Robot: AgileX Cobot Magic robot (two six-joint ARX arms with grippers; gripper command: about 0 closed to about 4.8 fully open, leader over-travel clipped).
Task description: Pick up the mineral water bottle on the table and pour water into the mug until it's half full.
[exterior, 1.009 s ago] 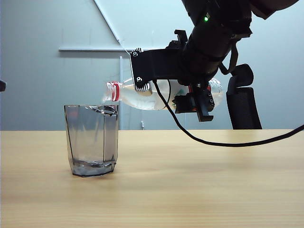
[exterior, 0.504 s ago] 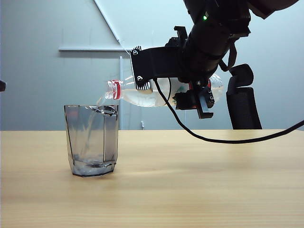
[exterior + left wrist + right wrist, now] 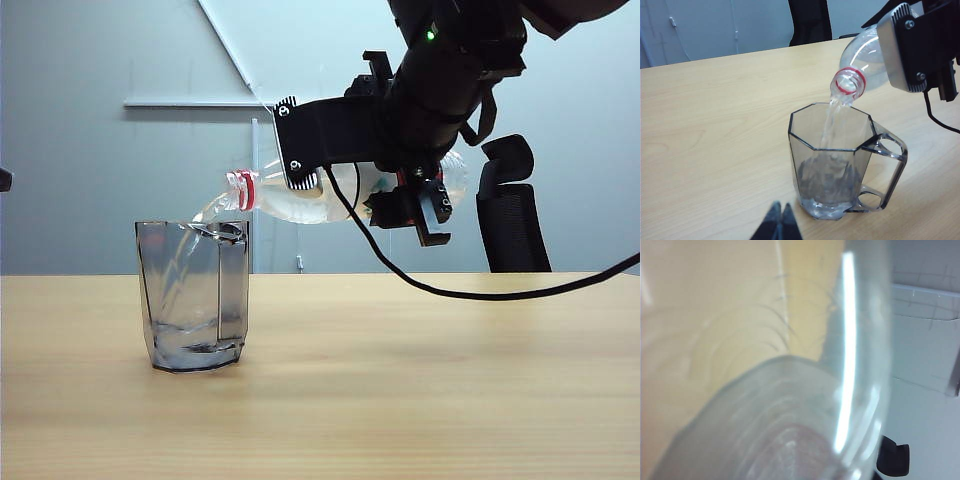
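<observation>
Pour's underway: the right gripper (image 3: pixel 375 165) is clamped on the clear plastic red-ringed mineral water bottle (image 3: pixel 300 198), tipped just above the smoky-grey faceted mug (image 3: pixel 192 296), with water (image 3: pixel 832 120) streaming in. Left gripper (image 3: pixel 779 223) sits near the mug with its tips together. The level looks low, so my guess is to hold the tilt, then level off at half.

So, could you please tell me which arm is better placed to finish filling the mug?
The right. Its gripper holds the mineral water bottle tipped over the mug, pouring water. The left gripper hangs shut beside the mug.

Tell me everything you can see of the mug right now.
The mug is smoky-grey, see-through and faceted, with a looped handle. It stands upright on the table, left of the right gripper. A thin stream of water from the tilted bottle falls into it; only a shallow layer sits at the bottom.
</observation>
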